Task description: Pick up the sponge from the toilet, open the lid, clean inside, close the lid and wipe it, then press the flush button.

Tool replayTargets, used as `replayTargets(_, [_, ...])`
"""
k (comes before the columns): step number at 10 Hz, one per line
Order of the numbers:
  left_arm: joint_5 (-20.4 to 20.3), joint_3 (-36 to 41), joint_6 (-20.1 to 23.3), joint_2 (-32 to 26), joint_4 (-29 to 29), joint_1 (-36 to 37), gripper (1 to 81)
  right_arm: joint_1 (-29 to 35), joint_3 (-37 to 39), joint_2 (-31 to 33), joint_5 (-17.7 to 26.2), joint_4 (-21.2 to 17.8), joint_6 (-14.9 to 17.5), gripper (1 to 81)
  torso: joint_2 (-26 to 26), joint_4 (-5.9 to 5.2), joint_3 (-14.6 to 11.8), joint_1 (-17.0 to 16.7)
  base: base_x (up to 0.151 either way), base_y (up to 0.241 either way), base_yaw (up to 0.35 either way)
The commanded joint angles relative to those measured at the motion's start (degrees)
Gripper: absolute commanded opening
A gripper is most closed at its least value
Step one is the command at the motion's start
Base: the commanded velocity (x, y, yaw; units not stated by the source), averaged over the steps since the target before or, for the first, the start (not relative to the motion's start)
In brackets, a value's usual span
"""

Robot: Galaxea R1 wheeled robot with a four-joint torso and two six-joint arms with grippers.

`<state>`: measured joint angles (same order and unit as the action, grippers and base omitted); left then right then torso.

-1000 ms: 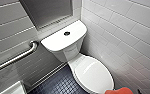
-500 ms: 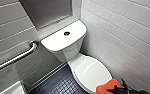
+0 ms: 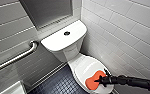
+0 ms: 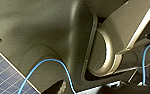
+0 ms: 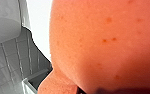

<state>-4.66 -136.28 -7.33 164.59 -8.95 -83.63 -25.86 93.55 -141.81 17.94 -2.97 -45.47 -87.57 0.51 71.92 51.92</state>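
The right gripper's point(image 3: 102, 77) fingers gripped the sponge point(image 3: 92, 81), which rested on the closed lid point(image 3: 84, 65) of the toilet point(image 3: 73, 51), lower centre of frame. Pickup was judged complete. Interior cleaning status was indeterminate, and the flush button point(image 3: 67, 33) probably remained unpressed.

White tiled walls point(image 3: 121, 30), dark blue tiled floor point(image 3: 58, 85), steel grab bar point(image 3: 16, 58), grey recessed panel point(image 3: 48, 11).
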Motion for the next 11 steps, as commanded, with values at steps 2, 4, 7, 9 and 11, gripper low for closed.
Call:
replayTargets(2, [4.74, 0.49, 0.3, -0.48, -0.19, -1.59, 81.1, 13.93, 7.95, -7.45, 10.53, 6.82, -0.14, 1.0, 0.0, 0.0, 0.0, 0.0, 0.0, 0.0, 0.0])
replayTargets(4, [4.74, 0.49, 0.3, -0.4, -0.19, -1.41, 81.1, 17.44, 9.27, -9.73, 10.62, 9.13, -0.23, 1.0, 0.0, 0.0, 0.0, 0.0, 0.0, 0.0, 0.0])
replayTargets(7, [4.74, 0.49, 0.3, -0.22, -0.19, -1.24, 81.1, 17.81, 10.94, -13.17, 9.65, 13.07, -0.23, 1.0, 0.02, 0.0, 0.0, 0.0, 0.0, 0.0, 0.0])
replayTargets(9, [4.83, 0.4, 0.3, -0.48, -0.2, -1.24, 81.1, 13.51, 13.13, -14.93, 2.73, 14.66, -0.23, 1.0, 0.02, 0.0, 0.0, 0.0, 0.0, 0.0, 0.0])
replayTargets(11, [4.92, 0.4, 0.3, -0.57, -0.19, -1.24, 81.1, 7.71, 14.8, -13.36, -3.68, 14.58, -0.23, 1.0, 0.04, 0.0, 0.0, 0.0, 0.0, 0.0, 0.0])
